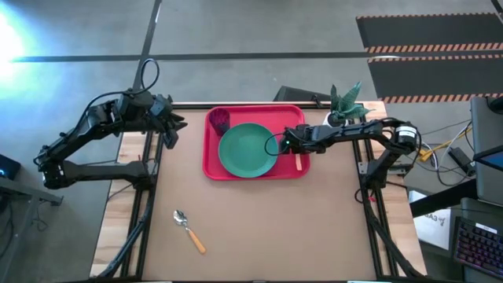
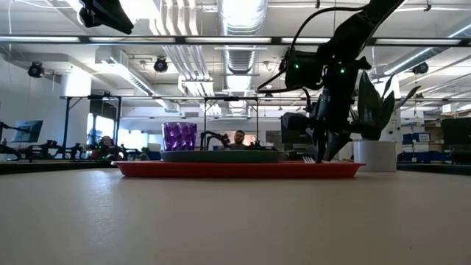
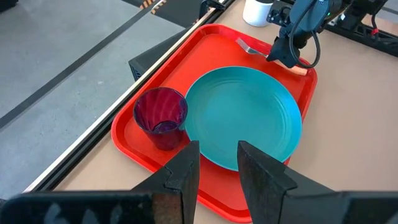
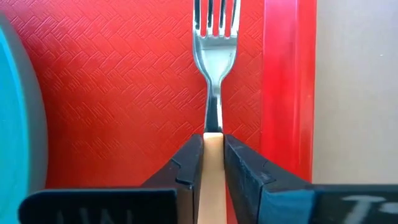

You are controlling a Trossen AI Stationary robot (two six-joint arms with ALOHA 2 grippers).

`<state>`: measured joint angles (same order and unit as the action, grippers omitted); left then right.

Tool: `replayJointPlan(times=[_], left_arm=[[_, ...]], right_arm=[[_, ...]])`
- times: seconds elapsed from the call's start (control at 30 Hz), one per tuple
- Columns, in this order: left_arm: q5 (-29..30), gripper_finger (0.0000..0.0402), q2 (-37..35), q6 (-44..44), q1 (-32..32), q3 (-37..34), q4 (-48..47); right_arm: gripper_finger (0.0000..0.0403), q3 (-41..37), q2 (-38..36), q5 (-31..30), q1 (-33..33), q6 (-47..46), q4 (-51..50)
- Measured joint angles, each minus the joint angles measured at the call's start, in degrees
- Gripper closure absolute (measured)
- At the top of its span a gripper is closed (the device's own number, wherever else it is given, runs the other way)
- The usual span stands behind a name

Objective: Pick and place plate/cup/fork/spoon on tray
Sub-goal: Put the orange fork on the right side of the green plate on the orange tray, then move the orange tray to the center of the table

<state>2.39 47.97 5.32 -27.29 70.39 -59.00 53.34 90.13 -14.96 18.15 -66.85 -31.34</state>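
Note:
The red tray (image 1: 211,169) lies at the table's far middle. On it are the teal plate (image 1: 247,151) and the purple cup (image 1: 219,120), which stands upright in the far left corner. My right gripper (image 1: 289,141) is low over the tray's right side, shut on the fork (image 4: 214,37). The spoon (image 1: 189,230) lies flat on the table near the front left. My left gripper (image 1: 169,130) is open and empty, held high over the table's far left edge. My right gripper pinches the fork's light handle (image 4: 212,149) between its two fingers, where the handle meets the metal neck. The fingers come from above, pointing down, one on each side of the handle. The fork lies level along the tray's right rim, tines (image 2: 307,158) at tray-floor height.
A white pot with a green plant (image 1: 339,116) stands just beyond the tray's far right corner, close behind my right arm. Bare tabletop lies between the tray and the spoon. People and desks show in the room behind.

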Motion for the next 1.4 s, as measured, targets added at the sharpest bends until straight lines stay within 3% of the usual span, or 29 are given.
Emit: replayJointPlan(times=[0.27,0.83,1.0,1.23,1.4], left_arm=[[0.0,0.0311,0.0,0.0,0.0,0.0,0.0],[0.02,0.0311,0.0,0.0,0.0,0.0,-0.01],[0.01,0.0311,0.0,0.0,0.0,0.0,-0.01],[0.01,0.0311,0.0,0.0,0.0,0.0,-0.02],[0.02,0.0311,0.0,0.11,0.0,0.0,-0.02]], right_arm=[[0.0358,0.0,0.0,0.0,0.0,0.0,0.18],[0.0323,0.0,0.0,-0.14,0.0,0.89,0.38],[0.0323,0.2,0.0,-2.55,-0.28,1.21,0.7],[0.0351,6.29,-0.07,-7.64,0.06,10.3,3.39],[0.0391,13.12,0.0,-5.37,5.3,20.54,4.05]])
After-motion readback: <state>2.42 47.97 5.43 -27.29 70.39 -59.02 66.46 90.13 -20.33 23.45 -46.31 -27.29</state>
